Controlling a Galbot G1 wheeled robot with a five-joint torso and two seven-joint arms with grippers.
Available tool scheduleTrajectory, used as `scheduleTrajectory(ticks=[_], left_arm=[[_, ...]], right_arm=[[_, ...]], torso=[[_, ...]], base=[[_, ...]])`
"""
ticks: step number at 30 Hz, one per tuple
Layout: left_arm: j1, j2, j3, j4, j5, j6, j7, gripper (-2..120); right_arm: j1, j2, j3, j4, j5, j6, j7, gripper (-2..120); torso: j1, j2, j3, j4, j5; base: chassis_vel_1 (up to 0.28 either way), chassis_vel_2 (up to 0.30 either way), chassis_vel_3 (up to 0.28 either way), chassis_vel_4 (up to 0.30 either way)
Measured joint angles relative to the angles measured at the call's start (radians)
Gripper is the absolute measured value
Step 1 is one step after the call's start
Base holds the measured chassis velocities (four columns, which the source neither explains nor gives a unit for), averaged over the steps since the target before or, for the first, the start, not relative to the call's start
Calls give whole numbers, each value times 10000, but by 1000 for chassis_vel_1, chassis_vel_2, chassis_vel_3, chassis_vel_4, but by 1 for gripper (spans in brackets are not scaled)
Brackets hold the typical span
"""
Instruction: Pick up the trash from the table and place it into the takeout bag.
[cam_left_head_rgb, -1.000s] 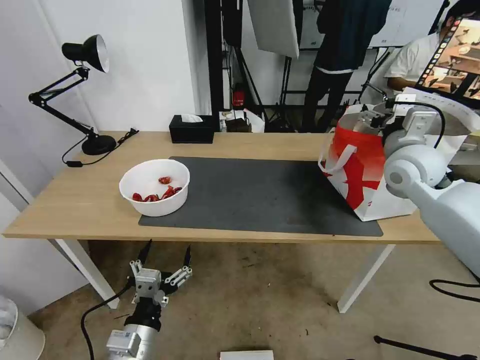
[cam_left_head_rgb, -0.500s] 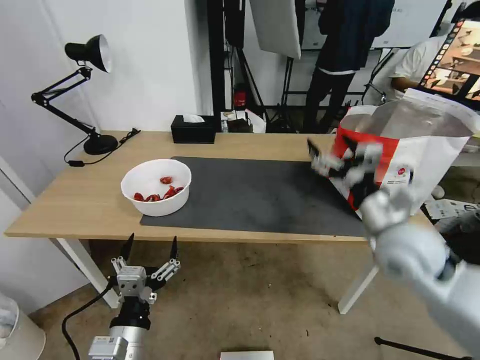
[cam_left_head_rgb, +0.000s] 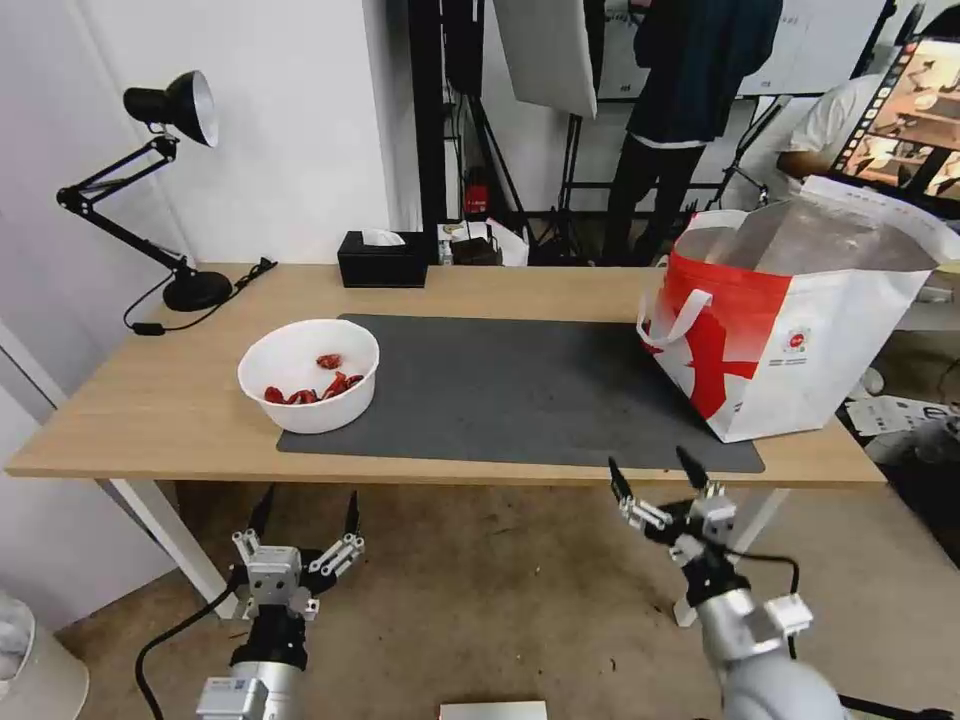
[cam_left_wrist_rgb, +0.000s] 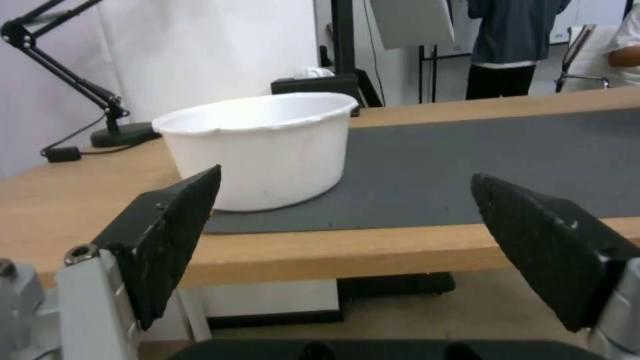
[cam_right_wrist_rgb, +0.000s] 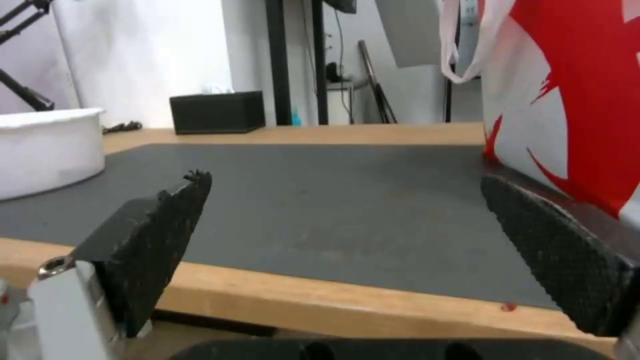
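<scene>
A white bowl (cam_left_head_rgb: 309, 372) with red scraps sits at the left edge of the dark mat (cam_left_head_rgb: 520, 390) on the light-wood table (cam_left_head_rgb: 150, 410); the left wrist view shows the bowl (cam_left_wrist_rgb: 260, 147) straight ahead. The white and red takeout bag (cam_left_head_rgb: 790, 320) stands open at the table's right end, and the bag (cam_right_wrist_rgb: 567, 100) is close in the right wrist view. My left gripper (cam_left_head_rgb: 306, 508) hangs open below the table's front edge, under the bowl. Below the front edge near the bag, my right gripper (cam_left_head_rgb: 652, 476) is open and holds nothing.
A black desk lamp (cam_left_head_rgb: 160, 180) stands at the back left and a black tissue box (cam_left_head_rgb: 383, 258) at the back edge. White table legs (cam_left_head_rgb: 165, 535) drop near each gripper. People and stands fill the room behind.
My right arm came out of the bag's mouth, swung down across the mat and now sits below the table's front edge. The left gripper stayed low with a slight shift.
</scene>
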Motion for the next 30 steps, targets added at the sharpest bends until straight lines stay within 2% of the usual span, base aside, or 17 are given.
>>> scheduleTrajectory(ticks=[25, 28, 30], left_arm=[[-58, 63, -3, 64, -114, 2, 15, 100], [-266, 247, -127, -30, -464, 260, -151, 100], [-540, 617, -249, -328, -1021, 823, -519, 100]], right_arm=[[-121, 54, -72, 148, -309, -357, 172, 100], [-115, 52, -72, 149, -304, -358, 175, 100], [-111, 50, -74, 150, -300, -361, 177, 100]], torso=[[1, 0, 1, 0, 1], [1, 0, 0, 0, 0], [1, 0, 1, 0, -1]], base=[[0, 0, 0, 0], [0, 0, 0, 0], [0, 0, 0, 0]])
